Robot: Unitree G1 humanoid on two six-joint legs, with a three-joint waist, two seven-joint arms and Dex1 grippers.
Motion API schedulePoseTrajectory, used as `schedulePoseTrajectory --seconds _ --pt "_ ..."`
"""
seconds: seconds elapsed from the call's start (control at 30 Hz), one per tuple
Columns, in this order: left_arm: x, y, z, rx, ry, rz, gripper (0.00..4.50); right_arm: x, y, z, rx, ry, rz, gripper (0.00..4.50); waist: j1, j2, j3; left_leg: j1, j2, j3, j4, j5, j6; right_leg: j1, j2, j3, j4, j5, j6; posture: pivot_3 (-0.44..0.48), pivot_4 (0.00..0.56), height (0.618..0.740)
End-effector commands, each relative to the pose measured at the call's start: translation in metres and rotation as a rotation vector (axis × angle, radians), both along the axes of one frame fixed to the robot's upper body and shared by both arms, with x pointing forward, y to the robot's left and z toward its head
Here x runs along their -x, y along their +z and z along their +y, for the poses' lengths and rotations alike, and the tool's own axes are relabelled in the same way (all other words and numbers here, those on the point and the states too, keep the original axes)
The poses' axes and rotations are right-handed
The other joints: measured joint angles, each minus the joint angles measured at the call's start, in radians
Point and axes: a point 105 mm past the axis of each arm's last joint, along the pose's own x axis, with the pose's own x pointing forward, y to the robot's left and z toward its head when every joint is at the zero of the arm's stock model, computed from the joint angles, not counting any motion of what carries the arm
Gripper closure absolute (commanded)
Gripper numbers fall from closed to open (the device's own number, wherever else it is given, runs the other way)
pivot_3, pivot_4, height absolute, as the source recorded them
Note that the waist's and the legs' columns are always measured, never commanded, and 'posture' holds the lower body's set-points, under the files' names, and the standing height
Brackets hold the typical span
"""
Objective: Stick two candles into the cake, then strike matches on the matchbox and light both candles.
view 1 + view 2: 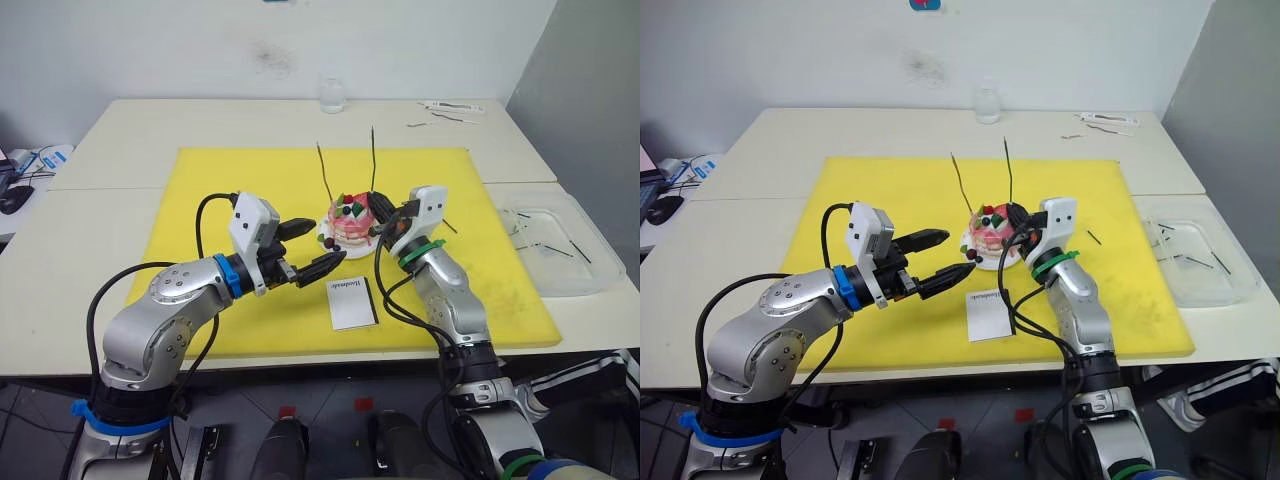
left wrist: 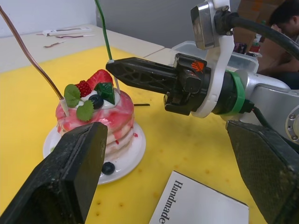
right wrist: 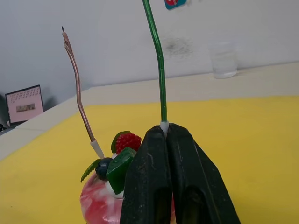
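Nearest me, the matchbox [image 1: 352, 302] lies flat on the yellow mat [image 1: 200, 190], just in front of the cake [image 1: 349, 226], handy for striking later. My left gripper [image 1: 306, 247] hovers beside the cake on its left with fingers spread and empty; I judge it waits there to steady the plate if the cake tips. My right gripper [image 3: 167, 135] has its fingers pressed together on the pale base of the green candle [image 3: 158, 51], pinching low so I can push the stick straight down into the cake top. The copper candle [image 3: 77, 79] already stands in the cake, leaning away, near the mint leaves. Past the cake, a match [image 1: 1093, 237] lies on the mat to the right, and more sticks sit in a clear tray [image 1: 555, 250] off the mat's right edge. At the far table edge stands a small glass [image 1: 332, 95].
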Motion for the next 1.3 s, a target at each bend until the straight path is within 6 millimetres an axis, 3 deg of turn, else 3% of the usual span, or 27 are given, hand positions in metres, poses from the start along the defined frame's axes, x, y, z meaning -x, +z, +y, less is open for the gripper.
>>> schedulePoseTrajectory --seconds 0.03,0.4,0.8,0.93,1.27,1.3 --pt "0.003 0.012 -0.002 0.0 -0.013 -0.049 0.0 0.002 0.003 -0.001 -0.04 -0.002 -0.006 4.45 0.0 0.0 0.0 0.0 0.0 0.0 0.0 0.0 0.0 0.0 0.0 0.0 0.0 0.0 0.0 0.0 0.15 0.74" --pt "0.001 0.012 0.0 0.0 0.003 -0.052 0.0 0.012 -0.012 0.005 0.006 0.02 -0.009 4.45 -0.001 0.0 0.0 0.0 0.0 0.0 0.0 0.0 0.0 0.0 0.0 0.0 0.0 -0.001 -0.002 0.0 0.15 0.74" --pt "-0.001 0.014 -0.001 -0.003 -0.001 -0.057 0.0 0.014 -0.01 0.007 0.03 0.026 -0.041 4.45 -0.001 0.0 0.0 0.0 0.0 0.0 0.0 0.0 0.0 0.0 0.0 0.0 0.0 -0.001 -0.002 0.0 0.15 0.74" --pt "-0.002 0.014 -0.001 -0.005 -0.001 -0.059 0.0 0.013 -0.005 0.005 0.036 0.023 -0.061 3.58 -0.001 0.0 0.0 0.0 0.0 0.0 0.0 0.0 0.0 0.0 0.0 0.0 0.0 -0.001 -0.002 0.0 0.15 0.74" --pt "-0.002 0.012 0.002 -0.028 -0.015 -0.052 0.0 0.024 0.027 -0.008 0.049 0.049 -0.144 0.06 0.0 0.0 0.0 0.0 0.0 0.0 0.0 0.0 0.0 0.0 0.0 0.0 0.0 -0.001 -0.002 0.0 0.15 0.74" --pt "-0.003 0.011 0.004 -0.036 -0.02 -0.05 0.0 0.028 0.03 -0.01 0.062 0.062 -0.152 0.02 0.0 0.0 0.0 0.0 0.0 0.0 0.0 0.0 0.0 -0.001 0.0 0.0 0.0 -0.001 -0.002 0.0 0.15 0.74"
